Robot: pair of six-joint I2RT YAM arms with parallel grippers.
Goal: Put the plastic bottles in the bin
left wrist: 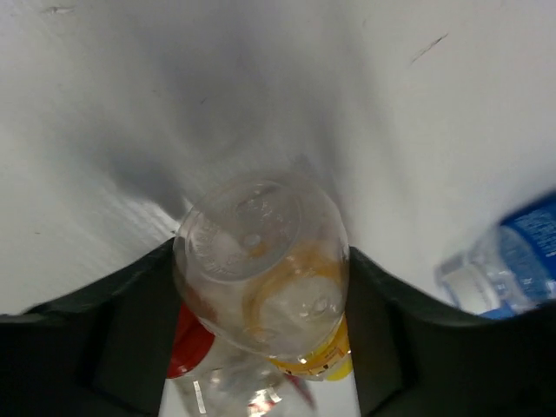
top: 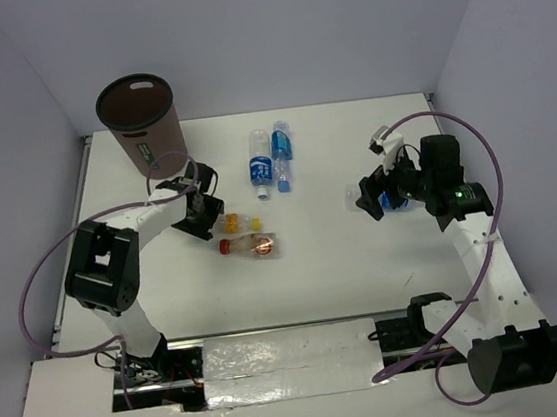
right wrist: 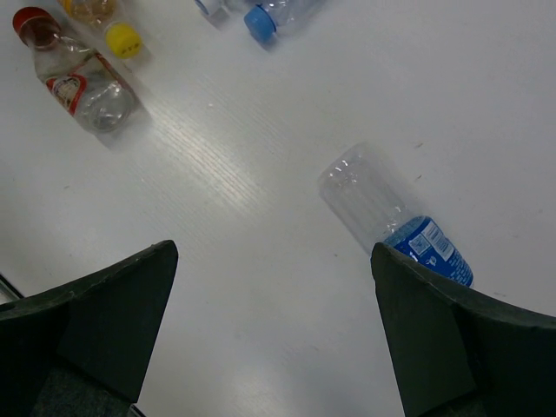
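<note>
- Pickup step: the left end effector (top: 211, 221) is grasping the yellow-capped bottle (left wrist: 261, 269) near the bin (top: 157, 137).
- The next move is calling for a lift above the bin's rim.
- The right end effector (right wrist: 274, 321) is hanging released.

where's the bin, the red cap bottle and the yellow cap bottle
bin (top: 155, 140), top view, on its brown side wall
red cap bottle (right wrist: 82, 82), right wrist view, on its labelled body
yellow cap bottle (left wrist: 261, 252), left wrist view, on its clear base
</note>
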